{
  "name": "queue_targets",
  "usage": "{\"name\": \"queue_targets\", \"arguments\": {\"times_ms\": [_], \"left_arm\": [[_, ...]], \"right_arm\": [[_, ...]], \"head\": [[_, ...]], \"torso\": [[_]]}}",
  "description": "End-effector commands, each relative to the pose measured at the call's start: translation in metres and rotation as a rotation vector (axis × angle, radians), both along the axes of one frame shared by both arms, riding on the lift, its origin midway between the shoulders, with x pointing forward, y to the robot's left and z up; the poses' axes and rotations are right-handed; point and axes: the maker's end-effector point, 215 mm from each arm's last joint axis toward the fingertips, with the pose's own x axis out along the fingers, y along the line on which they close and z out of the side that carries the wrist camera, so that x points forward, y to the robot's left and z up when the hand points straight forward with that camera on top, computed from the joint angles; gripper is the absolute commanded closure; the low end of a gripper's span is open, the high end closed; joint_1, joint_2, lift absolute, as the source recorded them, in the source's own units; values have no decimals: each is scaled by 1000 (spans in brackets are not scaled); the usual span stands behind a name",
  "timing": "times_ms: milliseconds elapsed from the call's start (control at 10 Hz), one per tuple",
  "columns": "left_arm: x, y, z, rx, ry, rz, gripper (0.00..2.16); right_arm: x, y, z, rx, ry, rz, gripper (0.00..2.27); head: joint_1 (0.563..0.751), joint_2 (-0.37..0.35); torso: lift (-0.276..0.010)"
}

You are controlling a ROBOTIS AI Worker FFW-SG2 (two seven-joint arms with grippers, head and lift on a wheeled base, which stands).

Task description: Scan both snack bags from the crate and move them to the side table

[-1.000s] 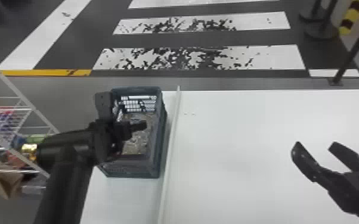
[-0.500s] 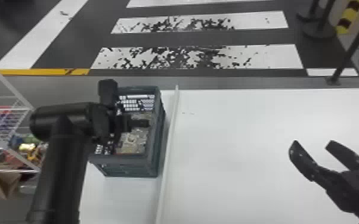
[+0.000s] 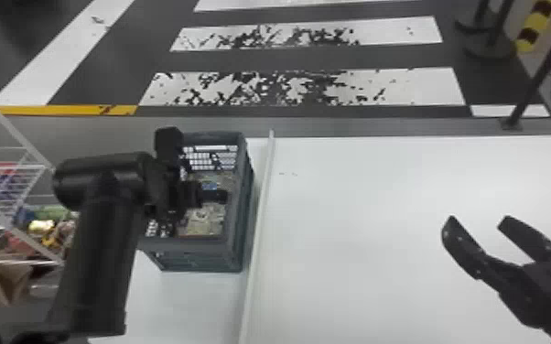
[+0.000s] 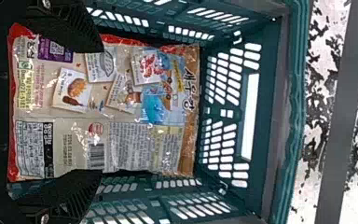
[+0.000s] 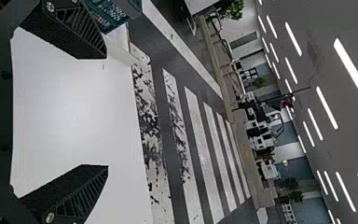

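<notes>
Crate: dark blue-green plastic, a box with slotted, grid-like walls and a thick rim, standing upright at the left of my work area.
Snack bag: glossy, crinkled film, cream and tan with red along an edge, small picture panels, a blue patch and a barcode; it lies inside the crate. I can't tell whether another bag is beneath it.
Left gripper: I have it over the crate, its two flat black fingers spread, with ribbed faces.
Bag against left jaws: from the wrist I see the bag behind the gap, its body running on past both tips toward a slotted wall. The fingers overlap its opposite edges in my view; I can't tell if they touch it.
Right gripper: parked over the right part of the white table, its tapered black fingers spread well apart.
Table: smooth, flat and white, reaching from beside the crate across to my right.
Divider: a slim, straight white strip, running near to far just right of the crate.
Rack: white wire shelving at far left, with colourful packages.
Floor: dark with broad white stripes beyond the table, some mottled by black flecks.
</notes>
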Motion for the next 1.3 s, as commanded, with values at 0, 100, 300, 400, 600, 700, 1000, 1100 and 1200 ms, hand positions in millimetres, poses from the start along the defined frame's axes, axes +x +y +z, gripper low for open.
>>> {"name": "queue_targets", "arguments": {"times_ms": [0,100,300,400,600,700,1000,1100,1200], "left_arm": [[0,1,-7,3,3,1,70],[0,0,-12,3,5,-4,70],[6,-2,-17,-4,-3,-8,70],[8,-3,-18,-2,-4,-8,70],[13,-6,-13,1,-7,-10,70],[16,-7,-12,4,-4,-12,70],[17,-8,-17,22,23,-18,70],[12,-7,-23,25,39,-17,70],[9,-5,-29,28,48,-15,70]], "right_arm": [[0,0,0,2,0,-1,87],[-1,0,0,2,1,-1,87],[-1,0,0,2,1,-1,87],[-2,-1,0,0,1,-4,87],[0,-2,2,1,-2,-4,87],[2,-2,3,2,-5,-4,87],[5,-1,4,8,-9,-4,87],[6,-1,5,11,-11,-4,87],[7,0,5,16,-11,-3,87]], "head": [[695,155],[695,156],[695,154],[695,153],[695,148],[695,146],[695,140],[695,141],[695,141]], "torso": [[-29],[-29],[-29],[-29],[-29],[-29],[-29],[-29],[-29]]}}
